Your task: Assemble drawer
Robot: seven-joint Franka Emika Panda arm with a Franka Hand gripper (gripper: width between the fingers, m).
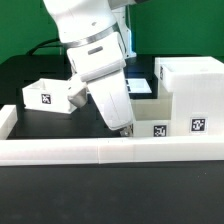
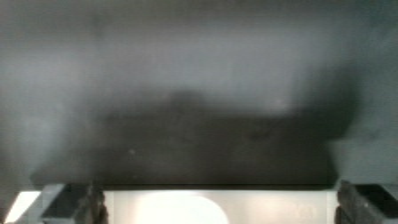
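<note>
The tall white housing (image 1: 190,85) stands at the exterior view's right, with a tag on its front. A low white tray (image 1: 152,122) with a tag sits against the housing's left side. A second tagged tray (image 1: 45,97) lies at the left. My gripper (image 1: 124,130) points down at the low tray's left end, just behind the rail. In the wrist view my gripper (image 2: 217,205) has its dark fingers (image 2: 71,205) spread wide. A bright white surface (image 2: 214,208) fills the gap between them. I cannot tell which part that surface is.
A long low white rail (image 1: 110,150) runs across the front, close to my fingertips. The table (image 2: 196,90) is dark. A flat white piece with a tag (image 1: 140,88) shows behind the arm, partly hidden.
</note>
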